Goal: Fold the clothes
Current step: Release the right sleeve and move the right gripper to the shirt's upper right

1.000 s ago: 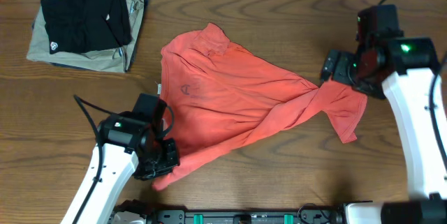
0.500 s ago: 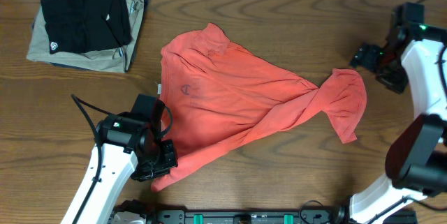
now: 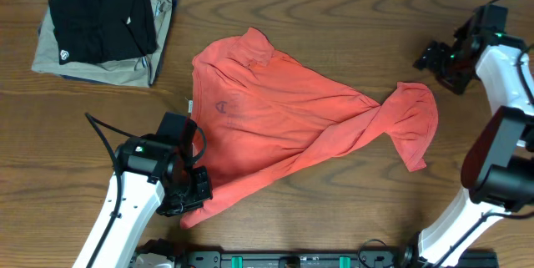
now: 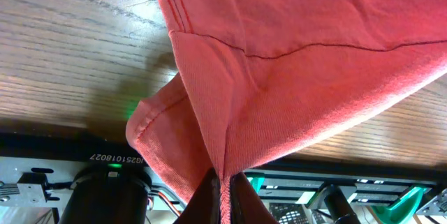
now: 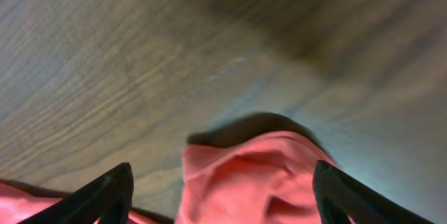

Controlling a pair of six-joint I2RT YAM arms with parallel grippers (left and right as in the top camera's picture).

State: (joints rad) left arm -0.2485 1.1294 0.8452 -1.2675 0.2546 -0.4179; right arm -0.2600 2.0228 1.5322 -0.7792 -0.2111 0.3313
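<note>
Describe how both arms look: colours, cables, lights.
Left arm and right arm: white links, black joint housings, each with a green light. A thin black cable loops off the left. The right end effector has black tapered fingers.

overhead: fixed above, facing straight down, far; whole table [image 3: 334, 1] framed, arm bases at 6 o'clock
left wrist: very near, looks along left gripper [image 4: 222, 182], pinched on T-shirt [image 4: 293, 56] hem; table edge behind
right wrist: near, blurred, faces down on wood; right gripper [image 5: 220, 172] spread wide at 6 o'clock
shared overhead/left wrist: T-shirt corner at 7 o'clock
shared overhead/right wrist: T-shirt sleeve at 3 o'clock
</note>
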